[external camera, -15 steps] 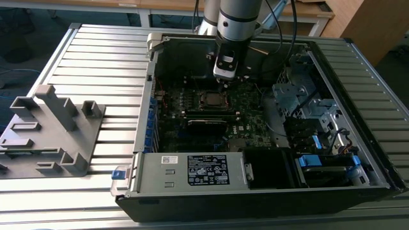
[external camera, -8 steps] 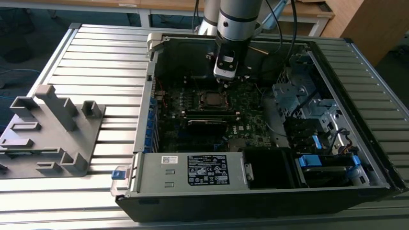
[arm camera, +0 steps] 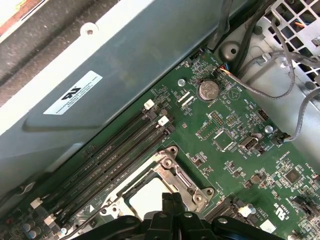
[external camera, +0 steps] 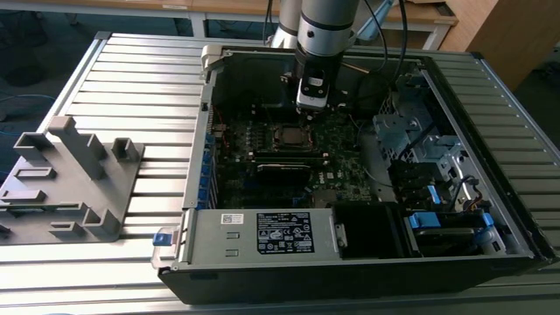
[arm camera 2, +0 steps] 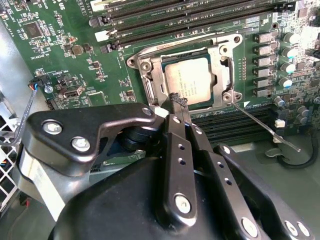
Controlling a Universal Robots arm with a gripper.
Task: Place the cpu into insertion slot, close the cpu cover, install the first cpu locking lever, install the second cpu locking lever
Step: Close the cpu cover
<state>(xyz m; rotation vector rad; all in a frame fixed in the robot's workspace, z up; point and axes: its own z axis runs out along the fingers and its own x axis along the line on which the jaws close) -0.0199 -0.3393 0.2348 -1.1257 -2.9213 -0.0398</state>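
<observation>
The cpu (arm camera 2: 192,80) lies flat in the insertion slot (external camera: 289,136), its silver-grey top facing up. The cpu cover (arm camera 2: 220,60) is down over it, framing the chip. My gripper (arm camera 2: 178,102) is shut with nothing between its fingers, its tip at the edge of the cover. In the exterior view the gripper (external camera: 308,113) hangs just behind the socket. One thin locking lever (arm camera 2: 265,127) sticks out free from a corner of the socket, over the board. The first wrist view has the fingertips (arm camera: 172,200) at the socket with the pale cpu (arm camera: 145,197) beside them.
Long black memory slots (arm camera 2: 190,20) run along one side of the socket. The case wall (arm camera: 100,75) and loose cables (arm camera: 280,60) stand close by. Drive bays (external camera: 411,131) fill the exterior view's right, the power supply (external camera: 262,233) the front. A grey fixture (external camera: 70,177) sits outside the case.
</observation>
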